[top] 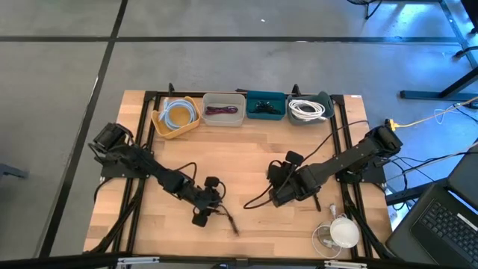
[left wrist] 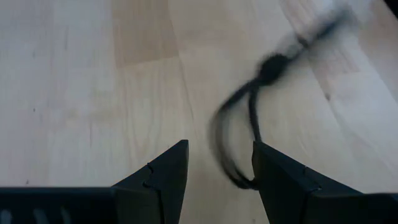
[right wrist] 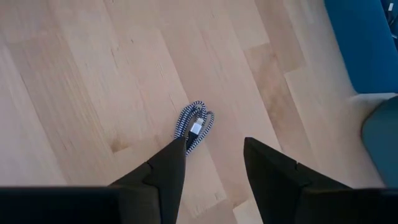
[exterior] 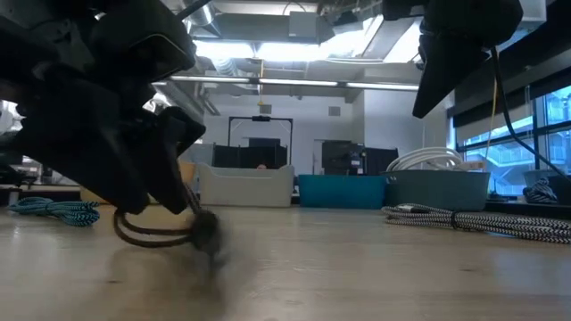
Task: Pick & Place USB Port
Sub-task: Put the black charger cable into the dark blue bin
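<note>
The left gripper (top: 211, 200), jaws parted low over the worktop (top: 246, 149), has the black cable (left wrist: 249, 124) looping beside one finger, not clamped; closing now could miss it or snag it. The right gripper (top: 278, 188), also open and empty, hovers above a braided cable (right wrist: 196, 127) lying coiled.

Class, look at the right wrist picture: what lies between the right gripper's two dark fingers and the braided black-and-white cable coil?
Only bare light wooden tabletop separates the open right gripper from the braided black-and-white cable coil.
</note>
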`<action>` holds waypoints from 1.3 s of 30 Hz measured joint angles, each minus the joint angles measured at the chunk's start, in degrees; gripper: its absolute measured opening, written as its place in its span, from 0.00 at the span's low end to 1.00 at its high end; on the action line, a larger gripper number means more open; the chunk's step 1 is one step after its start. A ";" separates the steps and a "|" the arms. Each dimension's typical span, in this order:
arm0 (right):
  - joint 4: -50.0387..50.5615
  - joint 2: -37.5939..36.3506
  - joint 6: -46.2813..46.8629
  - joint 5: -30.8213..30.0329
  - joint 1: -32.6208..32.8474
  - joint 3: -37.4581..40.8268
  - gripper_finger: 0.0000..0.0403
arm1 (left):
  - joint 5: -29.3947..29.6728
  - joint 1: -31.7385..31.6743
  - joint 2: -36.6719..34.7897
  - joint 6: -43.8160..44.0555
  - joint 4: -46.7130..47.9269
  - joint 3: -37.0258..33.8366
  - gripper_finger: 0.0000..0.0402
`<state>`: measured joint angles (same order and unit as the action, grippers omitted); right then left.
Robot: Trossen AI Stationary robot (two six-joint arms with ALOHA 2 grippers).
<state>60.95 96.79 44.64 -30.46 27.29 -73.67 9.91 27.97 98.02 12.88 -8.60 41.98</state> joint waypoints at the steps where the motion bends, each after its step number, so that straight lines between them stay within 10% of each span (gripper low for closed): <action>1: -0.01 0.00 -0.04 0.00 0.00 0.00 0.41 | 0.32 0.02 0.00 0.01 0.00 0.00 0.42; 7: -0.02 0.00 -0.06 -0.02 0.00 0.00 0.41 | -0.45 0.00 0.00 0.01 0.30 0.00 0.39; 14: -0.02 0.02 -0.08 -0.05 0.00 -0.02 0.41 | -6.42 -0.55 0.00 0.28 0.31 0.00 0.04; 30: -1.88 0.04 -1.40 -1.51 0.02 -0.04 0.41 | -3.89 -5.09 -4.28 -6.53 -5.79 0.00 0.01; 39: -12.34 0.04 -7.13 -0.80 0.00 -0.04 0.41 | 8.69 -12.94 -16.59 -13.69 2.27 -0.01 0.01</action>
<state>48.60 96.84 37.50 -31.26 27.29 -73.71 18.60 15.04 81.43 -0.81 -6.34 41.97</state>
